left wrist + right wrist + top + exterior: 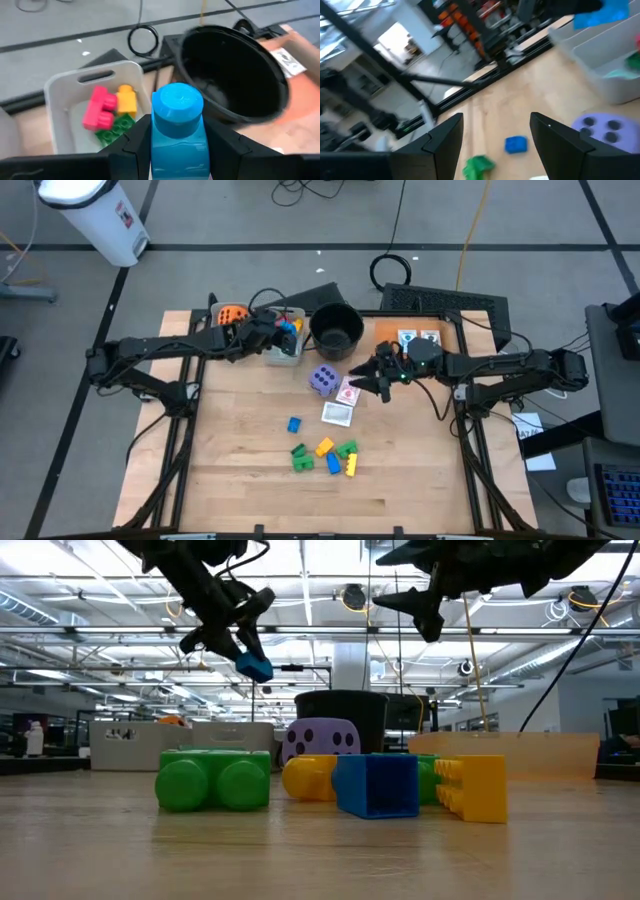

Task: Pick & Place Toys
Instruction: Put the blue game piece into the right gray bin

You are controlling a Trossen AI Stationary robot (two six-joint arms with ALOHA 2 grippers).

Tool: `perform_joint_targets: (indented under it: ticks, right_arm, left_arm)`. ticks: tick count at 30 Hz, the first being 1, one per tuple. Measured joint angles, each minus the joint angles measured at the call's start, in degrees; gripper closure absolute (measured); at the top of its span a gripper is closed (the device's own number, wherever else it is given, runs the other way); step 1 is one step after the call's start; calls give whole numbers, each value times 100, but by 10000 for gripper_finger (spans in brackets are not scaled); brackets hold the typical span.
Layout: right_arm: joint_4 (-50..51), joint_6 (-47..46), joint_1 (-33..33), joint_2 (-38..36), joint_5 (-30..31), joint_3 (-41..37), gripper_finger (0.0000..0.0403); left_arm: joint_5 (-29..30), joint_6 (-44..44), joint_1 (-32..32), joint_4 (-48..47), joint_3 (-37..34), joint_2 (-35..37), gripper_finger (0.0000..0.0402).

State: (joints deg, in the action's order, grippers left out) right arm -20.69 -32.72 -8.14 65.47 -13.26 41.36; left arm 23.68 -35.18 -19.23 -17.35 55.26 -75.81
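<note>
Landmark is the grey bin (285, 340) at the far-left of the table (240, 480), just beside the black pot (336, 330). The left gripper (283, 330) hangs over that bin with its fingers clamped partway on a light blue block (177, 127), and the left wrist view shows the block upright between the fingers, stud end pointing away from the wrist, with the bin's opening ahead and below and the pot beside it. So the release turns on one thing: the block sits above the bin, not above the pot, and by my read a straight drop should land it inside. The right gripper (378, 376) hovers on the pot's far side from the bin, above the picture cards (342, 402) and just beside the purple die (322, 379); its fingers stand apart and hold nothing. The right arm is the nearer one to the cards and die. The loose pile of green, yellow and blue blocks (325, 457) lies well toward the near edge from the bin, with a lone blue block (294, 424) between pile and die. The left wrist view shows the bin contents most clearly: a pink block (99, 109), a yellow block (126, 98) and a green block (112, 130). Only the low view shows the held block well clear of the tabletop
</note>
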Motion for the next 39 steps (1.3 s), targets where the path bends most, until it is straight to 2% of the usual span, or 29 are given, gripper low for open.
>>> perform_joint_targets:
  ticks: [4, 12, 17, 23, 39]
  right_arm:
    - [0, 240, -1, 0, 635, 0, 177]
    - [17, 599, -13, 0, 1447, 0, 177]
    - [43, 701, -69, 0, 2069, 0, 177]
    - [85, 579, -291, 2, 2079, 0, 177]
    - [90, 487, -650, 2, 2117, 0, 177]
  left_arm:
    - [1, 232, -295, 431, -231, -2, 259]
    - [13, 528, -731, 2211, -996, -209, 259]
    - [-291, 802, -916, 2455, -1077, -679, 259]
    - [-830, 830, -1092, 3023, -1070, -1302, 259]
    - [-865, 1089, -1230, 3454, -1064, -2079, 259]
